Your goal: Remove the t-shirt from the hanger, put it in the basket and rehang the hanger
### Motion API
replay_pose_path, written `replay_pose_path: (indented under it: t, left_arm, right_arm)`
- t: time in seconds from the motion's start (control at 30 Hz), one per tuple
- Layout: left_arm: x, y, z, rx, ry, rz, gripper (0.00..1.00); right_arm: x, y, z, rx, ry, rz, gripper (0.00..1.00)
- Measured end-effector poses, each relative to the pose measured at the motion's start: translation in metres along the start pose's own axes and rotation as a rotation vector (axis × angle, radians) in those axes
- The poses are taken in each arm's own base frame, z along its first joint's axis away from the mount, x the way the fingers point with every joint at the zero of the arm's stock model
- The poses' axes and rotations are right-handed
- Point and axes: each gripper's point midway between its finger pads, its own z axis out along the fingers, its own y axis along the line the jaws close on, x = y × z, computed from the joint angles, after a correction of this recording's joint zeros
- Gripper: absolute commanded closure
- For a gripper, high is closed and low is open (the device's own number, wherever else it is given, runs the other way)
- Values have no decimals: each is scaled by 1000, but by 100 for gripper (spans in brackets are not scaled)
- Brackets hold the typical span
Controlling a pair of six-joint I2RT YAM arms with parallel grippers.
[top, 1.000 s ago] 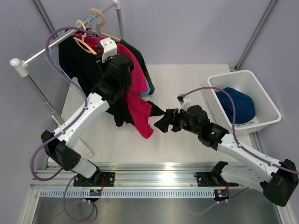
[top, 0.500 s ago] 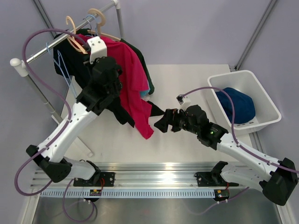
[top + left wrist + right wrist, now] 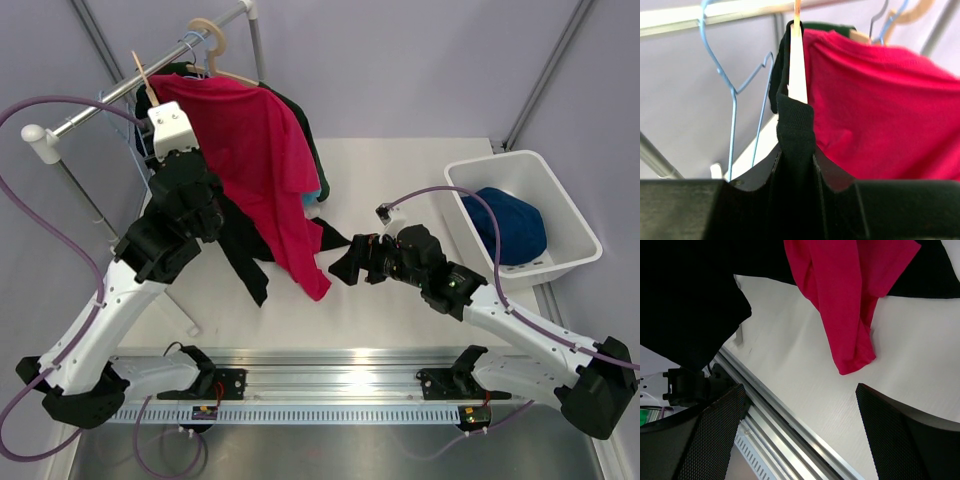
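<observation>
A black t-shirt (image 3: 238, 245) hangs from a wooden hanger (image 3: 797, 65) on the rack; its collar (image 3: 795, 125) is stretched down off the hanger's end. My left gripper (image 3: 796, 162) is shut on that collar; in the top view it sits just under the rail (image 3: 160, 135). A red t-shirt (image 3: 262, 165) hangs right beside it and also shows in the left wrist view (image 3: 880, 100). My right gripper (image 3: 345, 265) is open and empty, low over the table near the red shirt's hem (image 3: 852, 340).
The metal clothes rail (image 3: 95, 108) runs from back centre to the left, with a blue wire hanger (image 3: 732, 90) and a dark green garment (image 3: 300, 125) on it. A white bin (image 3: 575, 215) at the right holds a blue garment (image 3: 512, 228). An aluminium rail (image 3: 340, 385) lines the near edge.
My left arm has swung left and toward the front along the rail, dragging the black t-shirt with it and uncovering more of the red shirt. The right arm has not moved.
</observation>
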Motion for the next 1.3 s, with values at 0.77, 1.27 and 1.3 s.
replay_pose_path:
  t: [0.77,1.27,1.3]
  left_arm:
    - [37,-10,-29,287,85,-26,100]
    - [43,18,-85,574,121,-86,100]
    - [46,15,-92,623,137,-91,100]
  right_arm:
    - [-1,2,-1,-6,-4,-1,1]
    - [-8,7,-9,-22,-32,-21,1]
    - [-8,7,-10,-22,-32,-28,1]
